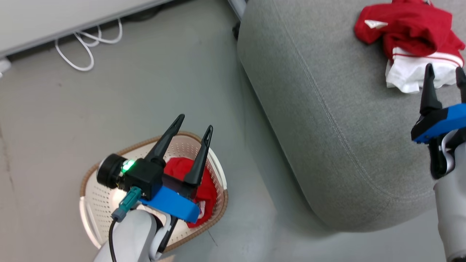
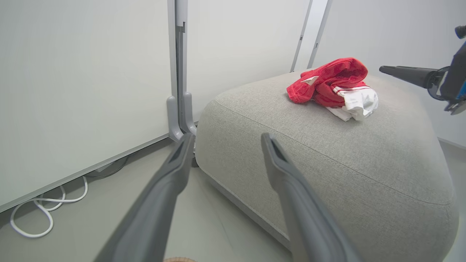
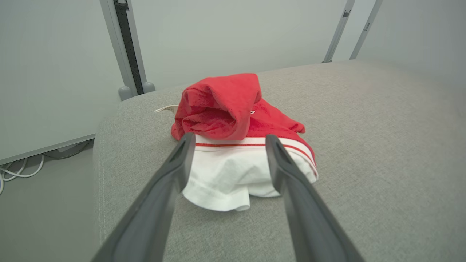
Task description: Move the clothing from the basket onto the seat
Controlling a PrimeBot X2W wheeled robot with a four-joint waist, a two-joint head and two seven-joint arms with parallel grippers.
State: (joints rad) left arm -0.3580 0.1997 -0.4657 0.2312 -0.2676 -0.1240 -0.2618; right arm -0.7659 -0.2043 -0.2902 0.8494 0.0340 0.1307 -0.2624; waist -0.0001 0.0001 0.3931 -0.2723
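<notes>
While one bundle of clothing (image 1: pixel 407 32) lies on the seat (image 1: pixel 327 127), far right, a red garment (image 1: pixel 180 169) is still in the basket (image 1: pixel 102 203); the left end effector (image 1: pixel 195 122) above it and the right end effector (image 1: pixel 445 68) are open, empty

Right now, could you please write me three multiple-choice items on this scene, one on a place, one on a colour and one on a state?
1. Where does the basket stand?
A. on the floor beside the seat
B. on top of the seat
C. on a shelf

2. What colour is the garment lying in the basket?
A. blue
B. red
C. green

3. How does the right gripper stand by the clothing on the seat?
A. shut on the clothing
B. shut on the basket's rim
C. open, holding nothing

Answers:
1 A: the head view shows it on the floor by the seat's edge.
2 B: red fabric lies inside it.
3 C: its fingers stand apart and the pile lies free.
</notes>
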